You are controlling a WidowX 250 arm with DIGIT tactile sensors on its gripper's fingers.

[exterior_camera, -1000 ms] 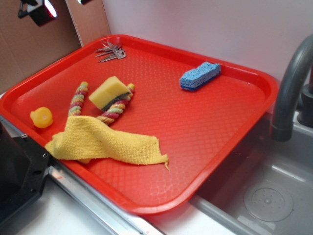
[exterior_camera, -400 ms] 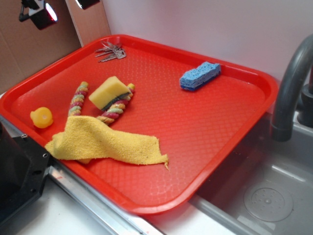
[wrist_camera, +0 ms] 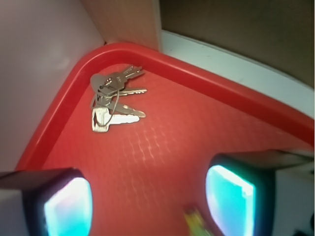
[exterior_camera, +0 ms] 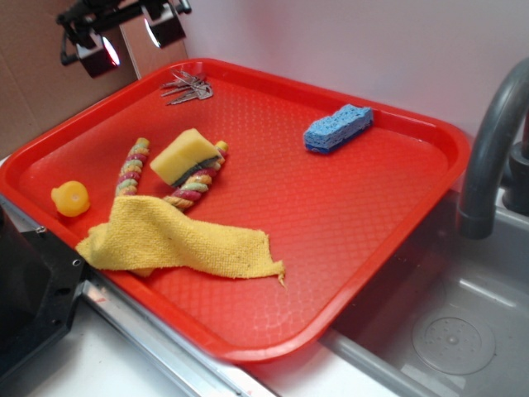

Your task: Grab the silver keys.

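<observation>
Wrist view alone shows spread fingers (wrist_camera: 147,199) short of silver keys (wrist_camera: 112,98).

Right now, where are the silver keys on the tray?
The silver keys lie flat in the red tray's far left corner in the exterior view, just inside the rim, with the tool above and beside them.

Silver keys (exterior_camera: 187,88) (wrist_camera: 112,100): your target, small bunch of thin flat silver-grey metal keys on wire ring. Lying flat on red tray (exterior_camera: 347,207), tucked into far corner, just inside raised rim. Heads bunched together at ring, blades fanned out in one direction. You see about four keys; lowest one brightest, squarish head.
</observation>
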